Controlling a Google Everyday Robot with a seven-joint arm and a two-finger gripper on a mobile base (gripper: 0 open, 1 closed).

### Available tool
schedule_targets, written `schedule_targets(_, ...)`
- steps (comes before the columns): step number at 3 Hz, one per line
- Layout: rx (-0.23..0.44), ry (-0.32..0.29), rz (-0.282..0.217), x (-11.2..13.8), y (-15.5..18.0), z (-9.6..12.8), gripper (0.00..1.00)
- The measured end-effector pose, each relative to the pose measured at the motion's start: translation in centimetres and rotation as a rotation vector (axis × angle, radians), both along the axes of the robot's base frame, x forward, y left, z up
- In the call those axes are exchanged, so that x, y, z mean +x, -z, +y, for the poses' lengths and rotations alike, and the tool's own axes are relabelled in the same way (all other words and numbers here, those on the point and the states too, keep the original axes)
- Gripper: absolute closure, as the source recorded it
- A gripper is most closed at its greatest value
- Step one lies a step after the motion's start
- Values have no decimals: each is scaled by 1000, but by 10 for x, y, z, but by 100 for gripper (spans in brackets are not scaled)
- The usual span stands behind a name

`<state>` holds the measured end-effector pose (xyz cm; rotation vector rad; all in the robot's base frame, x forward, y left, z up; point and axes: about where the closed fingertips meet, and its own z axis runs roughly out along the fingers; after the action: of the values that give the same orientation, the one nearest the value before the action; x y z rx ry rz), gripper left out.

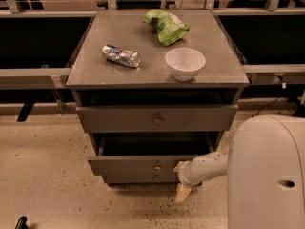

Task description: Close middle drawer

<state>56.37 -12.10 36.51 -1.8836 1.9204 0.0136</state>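
Speckled floor, grey cabinet [90, 75]: I see the middle drawer [133, 165] pulled out, gripper [181, 180] at its front's right end, fingers open, so the whole push is left.

On the cabinet top [90, 75] a small can [120, 55] lies toward the left, a bowl [185, 63] sits right of centre near the front edge, and a bag [166, 26] lies behind the bowl toward the back. Under the top comes the upper drawer [119, 119], below it the middle drawer [133, 165] stands pulled out forward, and the lowest drawer [128, 178] sits just beneath, set back behind that front. The robot's body [267, 175] stands before the cabinet on the right, its arm [207, 167] stretched leftward with the gripper [181, 179] at the right end of the middle drawer's front.
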Motion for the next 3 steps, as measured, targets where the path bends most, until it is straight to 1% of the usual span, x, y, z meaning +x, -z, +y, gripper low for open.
schedule_targets(1,0,0,0,0,0,0,0)
schedule_targets(2,0,0,0,-4,0,1,14)
schedule_targets(3,0,0,0,-7,0,2,37)
